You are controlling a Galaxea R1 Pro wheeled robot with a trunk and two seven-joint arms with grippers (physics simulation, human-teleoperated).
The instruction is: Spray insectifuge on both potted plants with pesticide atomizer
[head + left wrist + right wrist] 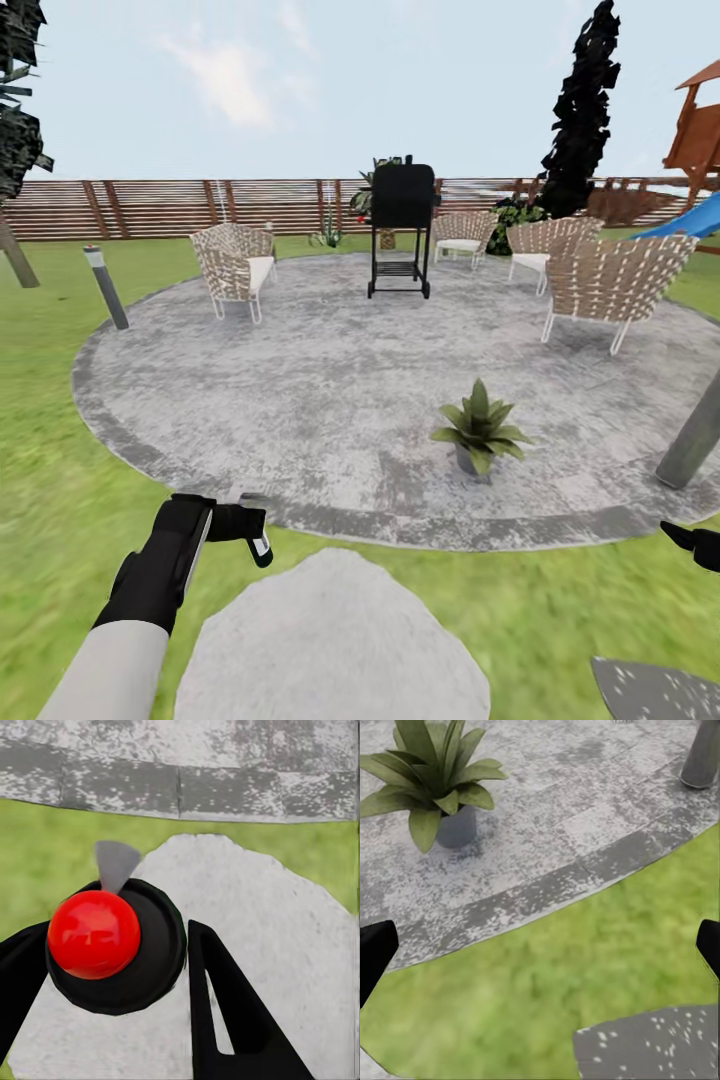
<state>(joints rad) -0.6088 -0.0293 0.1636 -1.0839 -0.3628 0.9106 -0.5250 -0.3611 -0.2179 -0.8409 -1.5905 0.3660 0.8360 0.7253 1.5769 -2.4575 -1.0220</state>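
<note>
The head view counts four woven wicker chairs with white legs (pixel 236 266) (pixel 464 235) (pixel 541 247) (pixel 616 280) standing around one black wheeled barbecue grill (pixel 402 228) on a single round grey paved patio (pixel 300 400). One rosette of pointed green leaves in a little grey pot (pixel 479 428) sits on the paving, with a second, smaller one (pixel 326 237) near the slatted wooden fence (pixel 150 205). Two grey stepping stones (pixel 330 640) (pixel 655 690) lie in the grass, and two short grey bollard lamps stand at the patio's edge.

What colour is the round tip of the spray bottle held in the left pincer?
Bright glossy red tip, on the black spray bottle; the left wrist view shows it best.
</note>
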